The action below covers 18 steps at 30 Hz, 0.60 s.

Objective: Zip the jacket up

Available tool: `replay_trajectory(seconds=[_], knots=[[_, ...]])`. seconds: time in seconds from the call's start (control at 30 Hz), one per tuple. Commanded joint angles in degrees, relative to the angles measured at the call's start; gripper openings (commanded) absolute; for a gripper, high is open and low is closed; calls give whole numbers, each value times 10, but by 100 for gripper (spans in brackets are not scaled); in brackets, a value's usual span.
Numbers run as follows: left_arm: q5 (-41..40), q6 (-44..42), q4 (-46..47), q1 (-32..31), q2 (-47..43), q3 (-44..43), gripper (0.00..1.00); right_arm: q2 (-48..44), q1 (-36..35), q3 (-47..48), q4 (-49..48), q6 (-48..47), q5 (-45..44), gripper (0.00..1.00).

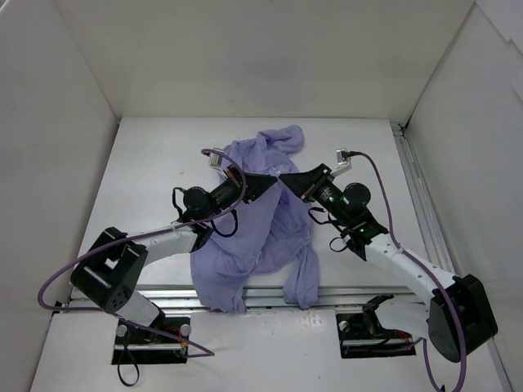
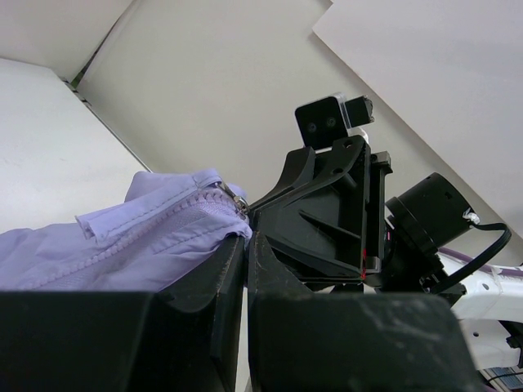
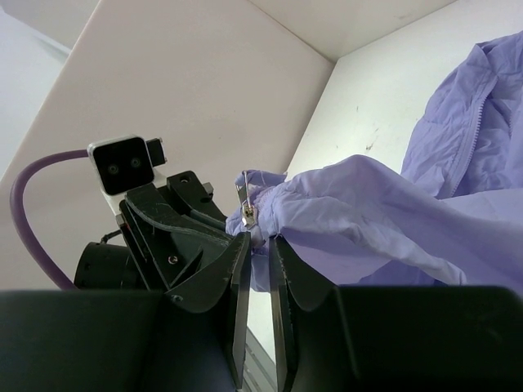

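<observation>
A: Purple cloth is seen. Where is the jacket (image 1: 253,237) laid?
B: It is bunched up in the middle of the white table (image 1: 155,163), between the two arms. One end is lying across the near metal rail.
A: What is held by the left gripper (image 2: 248,237)?
B: It is shut tight, and the jacket's edge is pinched in it, beside the zip teeth (image 2: 147,229).
A: And the right gripper (image 3: 260,245)?
B: Only a thin gap is seen between its fingers. The silver zip pull (image 3: 248,214) is seen right at the tips. Whether it is gripped cannot be told.
</observation>
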<state>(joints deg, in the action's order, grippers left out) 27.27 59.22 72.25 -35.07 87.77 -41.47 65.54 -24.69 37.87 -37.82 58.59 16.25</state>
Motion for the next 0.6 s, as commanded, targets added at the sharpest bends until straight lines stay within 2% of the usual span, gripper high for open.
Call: replay_trajectory(seconds=[0.0,0.2,0.57], knots=[[14,6,236,4,-25,-29,0,2,3,15,-63,1,4,12],[16,6,236,-1,-24,-33,0,5,3,19,-72,4,12,7],[19,7,236,-1,-21,-33,0,10,4,20,-81,7,16,12]])
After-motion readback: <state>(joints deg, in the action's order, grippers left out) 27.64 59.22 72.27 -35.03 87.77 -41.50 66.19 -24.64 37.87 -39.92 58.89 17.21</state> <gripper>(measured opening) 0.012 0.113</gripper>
